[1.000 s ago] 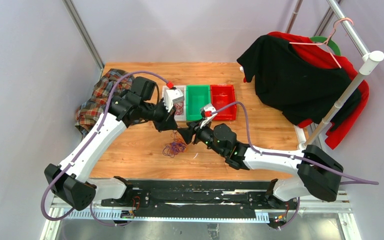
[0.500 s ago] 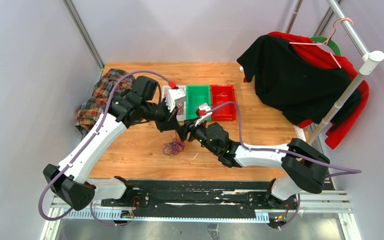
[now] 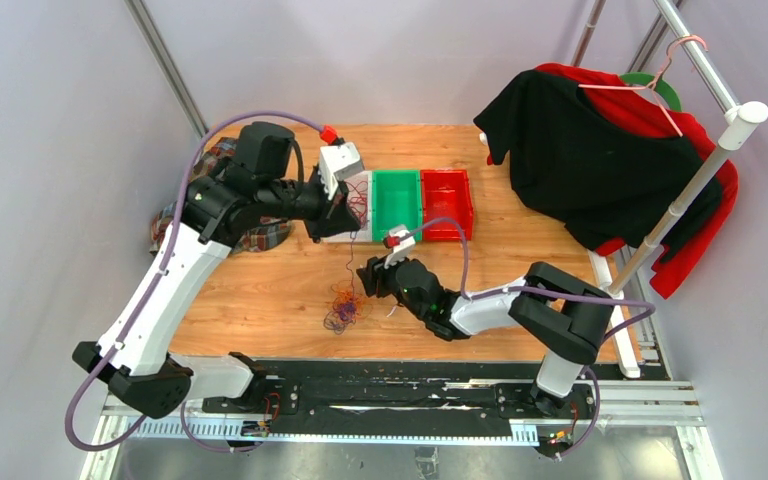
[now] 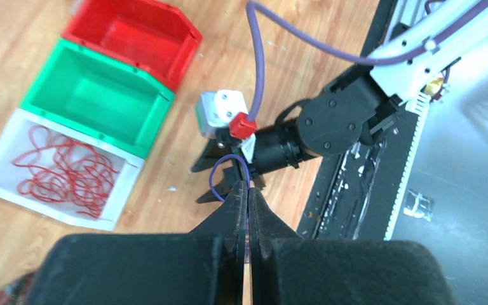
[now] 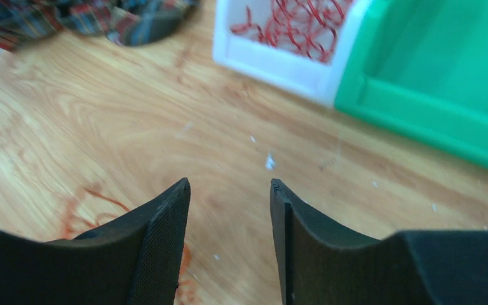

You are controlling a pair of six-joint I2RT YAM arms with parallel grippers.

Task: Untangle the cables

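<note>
A tangle of thin purple, orange and dark red cables (image 3: 341,311) lies on the wooden table. My left gripper (image 3: 344,224) is raised above it, shut on a purple cable (image 4: 219,175) whose loop sticks out past the fingertips (image 4: 248,190); a strand hangs from it down to the tangle. My right gripper (image 3: 365,277) is open and empty, low over the table just right of the tangle. In the right wrist view its fingers (image 5: 229,190) stand apart, with orange strands (image 5: 95,198) at the left.
A white bin (image 3: 360,232) holds dark red cables (image 4: 63,166). A green bin (image 3: 396,202) and a red bin (image 3: 446,200) stand beside it. A plaid cloth (image 3: 185,215) lies at the left. A clothes rack with garments (image 3: 600,150) stands at the right.
My left gripper has risen and drawn back towards the bins, pulling the purple cable up out of the tangle. My right gripper has moved down, away from the left gripper.
</note>
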